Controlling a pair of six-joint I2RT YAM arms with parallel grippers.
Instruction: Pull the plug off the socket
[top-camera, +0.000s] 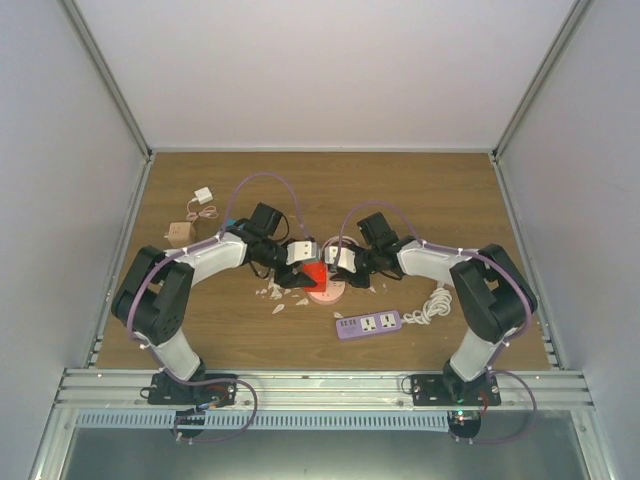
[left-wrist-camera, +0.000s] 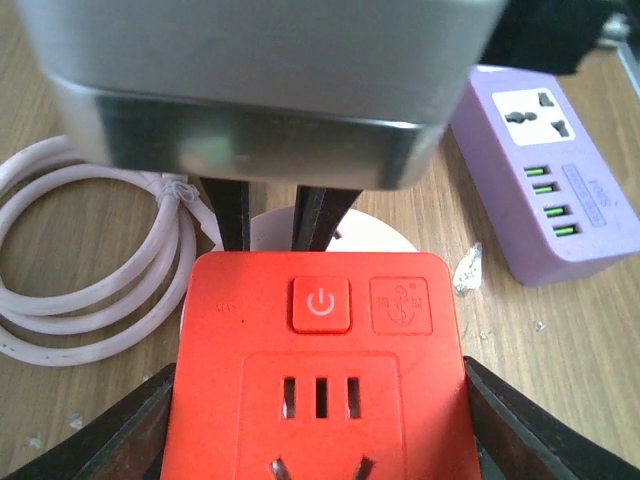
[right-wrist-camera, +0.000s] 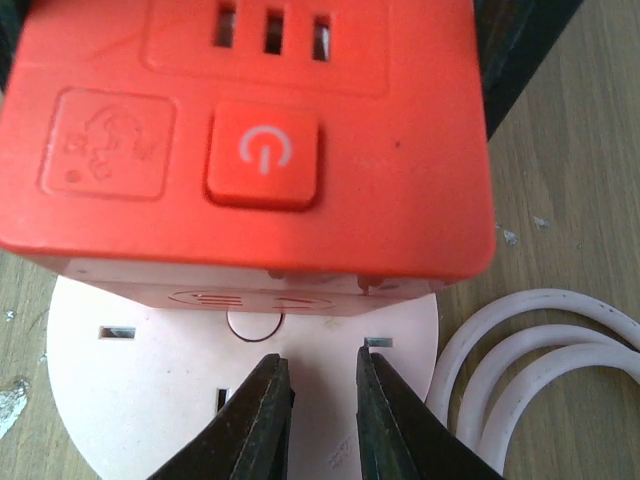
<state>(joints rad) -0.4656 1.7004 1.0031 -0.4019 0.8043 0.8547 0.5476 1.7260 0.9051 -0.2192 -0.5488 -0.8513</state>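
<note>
Bases of both arms sit at the near edge of the wooden worktop (top-camera: 420, 190). Just beyond them, right of centre, a purple power strip (top-camera: 369, 324) lies flat, its white cable (top-camera: 432, 305) coiled near the right arm.

Further in, at mid-worktop, the red cube socket (top-camera: 315, 276) sits on a round pale pink socket base (top-camera: 328, 291). Top face of the cube shows a power button and slot openings. Whether a separate plug joins cube and base cannot be told from these views.

Left end effector (left-wrist-camera: 320, 420): dark fingers (left-wrist-camera: 120, 430) lie against both sides of the red cube, closed on it. Right end effector (right-wrist-camera: 322, 415): fingertips (right-wrist-camera: 262, 420) nearly together with a narrow gap, poised over the pink base just beside the cube; nothing visible between them, and contact with the base cannot be confirmed.

White chips (top-camera: 277, 294) lie scattered left of the base. A looped pale pink cable (left-wrist-camera: 90, 270) rests beside the base.

Far left: a small tan block (top-camera: 180, 234) and a white adapter (top-camera: 203, 196) with thin cord.
</note>
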